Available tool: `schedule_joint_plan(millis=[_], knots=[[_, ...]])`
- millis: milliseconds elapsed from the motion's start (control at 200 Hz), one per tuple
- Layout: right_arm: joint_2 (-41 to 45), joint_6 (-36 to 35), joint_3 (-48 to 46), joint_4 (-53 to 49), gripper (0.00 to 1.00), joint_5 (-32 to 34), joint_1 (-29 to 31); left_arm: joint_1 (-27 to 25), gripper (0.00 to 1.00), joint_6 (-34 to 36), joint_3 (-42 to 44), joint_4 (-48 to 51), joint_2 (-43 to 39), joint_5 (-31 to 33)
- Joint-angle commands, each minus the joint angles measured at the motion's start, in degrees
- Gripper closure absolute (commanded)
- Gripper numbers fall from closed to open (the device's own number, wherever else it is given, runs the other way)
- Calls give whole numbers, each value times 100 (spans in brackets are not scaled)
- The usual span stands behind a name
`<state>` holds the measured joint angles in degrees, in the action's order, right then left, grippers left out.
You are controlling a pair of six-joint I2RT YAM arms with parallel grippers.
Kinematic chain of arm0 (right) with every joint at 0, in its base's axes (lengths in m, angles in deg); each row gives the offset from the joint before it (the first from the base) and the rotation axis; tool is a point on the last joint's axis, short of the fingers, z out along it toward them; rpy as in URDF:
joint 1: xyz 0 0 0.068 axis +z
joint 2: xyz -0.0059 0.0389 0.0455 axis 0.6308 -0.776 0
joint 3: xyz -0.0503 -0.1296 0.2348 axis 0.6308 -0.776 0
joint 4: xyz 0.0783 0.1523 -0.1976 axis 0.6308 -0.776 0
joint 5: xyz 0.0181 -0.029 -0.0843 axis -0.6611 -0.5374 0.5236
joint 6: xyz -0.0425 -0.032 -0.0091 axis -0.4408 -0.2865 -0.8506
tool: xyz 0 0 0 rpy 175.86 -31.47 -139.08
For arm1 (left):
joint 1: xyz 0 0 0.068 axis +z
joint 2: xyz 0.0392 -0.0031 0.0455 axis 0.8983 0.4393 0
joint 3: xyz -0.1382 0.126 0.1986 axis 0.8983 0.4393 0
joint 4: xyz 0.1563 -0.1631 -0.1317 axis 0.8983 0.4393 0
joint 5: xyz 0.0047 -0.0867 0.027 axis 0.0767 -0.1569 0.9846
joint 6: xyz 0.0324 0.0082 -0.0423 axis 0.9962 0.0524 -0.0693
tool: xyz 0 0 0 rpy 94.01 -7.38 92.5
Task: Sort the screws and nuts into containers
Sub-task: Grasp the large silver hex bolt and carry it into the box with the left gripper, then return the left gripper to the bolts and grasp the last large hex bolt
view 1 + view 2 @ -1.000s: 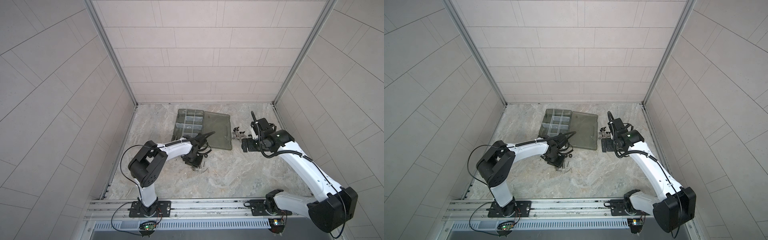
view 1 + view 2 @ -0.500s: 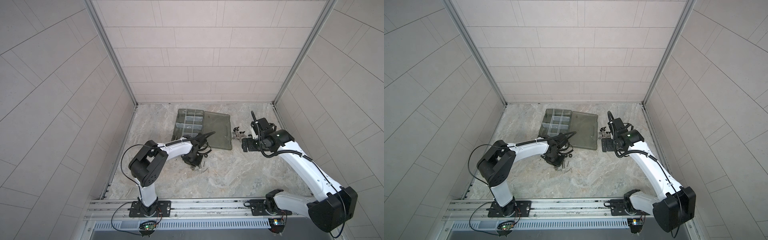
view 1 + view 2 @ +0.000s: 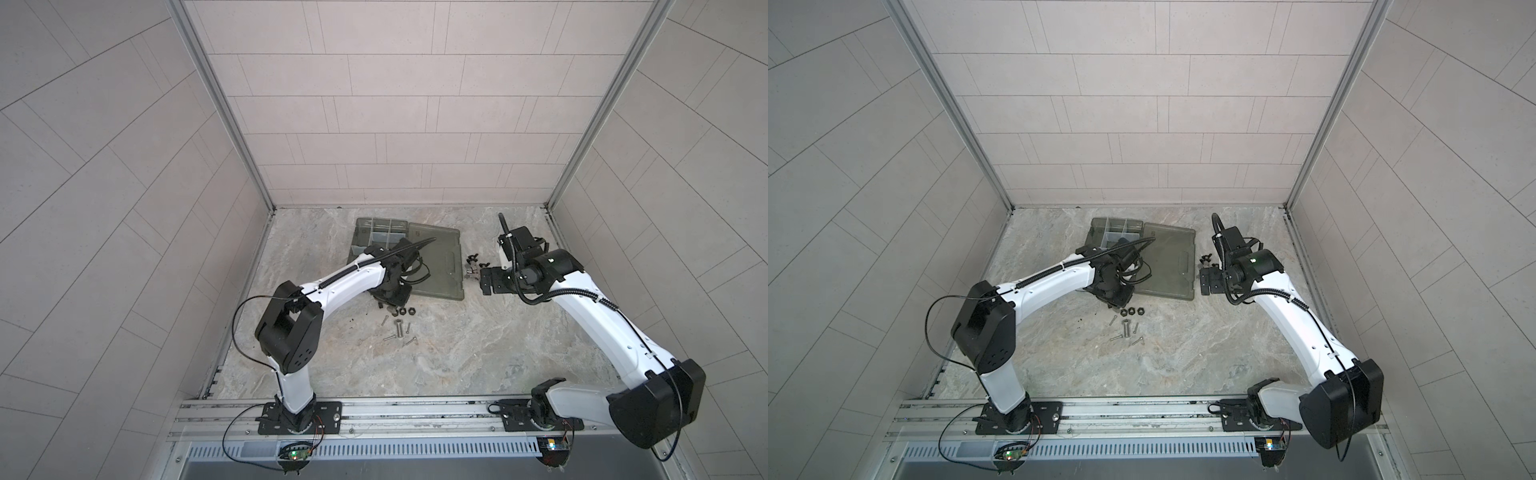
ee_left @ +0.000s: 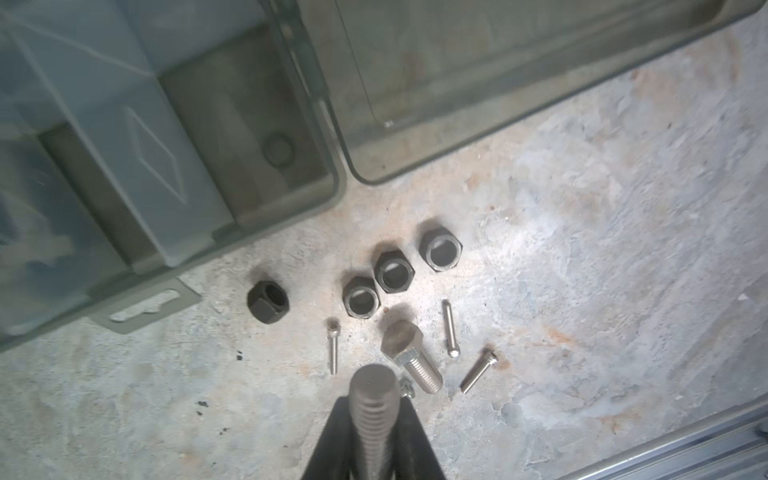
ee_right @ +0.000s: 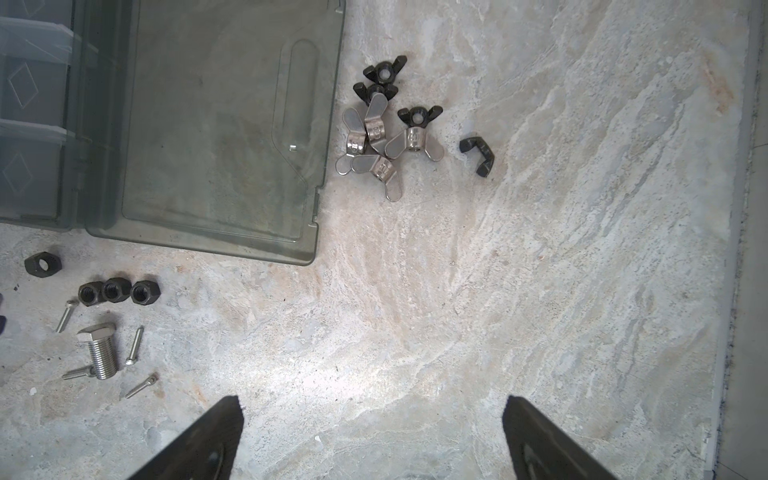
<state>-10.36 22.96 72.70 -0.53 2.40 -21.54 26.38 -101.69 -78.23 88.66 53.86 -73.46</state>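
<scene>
Left wrist view: the left gripper is clenched on a thick bolt, whose threaded silver shank projects between the dark fingers. On the marbled table beyond it lie three black hex nuts in a close row, with a lone nut apart from them by the case's latch tab. A second bolt lies flat beside the row, with thin screws scattered around it; one is partly hidden behind the held shank. The nearest corner compartment of the organiser case holds a dark round shape, too blurred to identify.

In both top views the case lies open toward the far middle of the table, divided half on the left and flat lid on the right. The loose nuts and screws sit just near of its near edge, with the left gripper poised over that edge.

Right wrist view: the right gripper is released wide and grasps nothing. It is above bare table just right of the lid. Black and silver wing nuts cluster just beside the lid's right edge.
</scene>
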Motion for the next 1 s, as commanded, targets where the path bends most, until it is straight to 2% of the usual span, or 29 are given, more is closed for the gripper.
schedule_joint_plan(millis=[0, 120, 280, 555, 875, 941, 996], knots=[[-208, -5, 268, 96, 1, 14, -24, 582, 84, 157, -298, 285, 4, -2], [-581, -36, 656, 92, 1, -10, -25, 1204, 84, 216, -628, 232, 148, -130], [-1099, -58, 1179, 50, 1, -84, -24, 1750, 84, 397, -1153, 205, 528, 153], [-1878, 20, 1915, -263, 1, -80, -25, 2092, 84, 507, -2151, 293, 1558, 281], [-2284, 30, 2208, -361, 1, -35, -25, 2425, 84, 619, -2435, 331, 1959, 262], [-2367, 22, 2299, -391, 1, -50, -25, 2468, 79, 648, -2511, 386, 2030, 157], [-2442, 21, 2381, -422, 1, -76, -25, 2473, 70, 673, -2564, 440, 2070, 133]])
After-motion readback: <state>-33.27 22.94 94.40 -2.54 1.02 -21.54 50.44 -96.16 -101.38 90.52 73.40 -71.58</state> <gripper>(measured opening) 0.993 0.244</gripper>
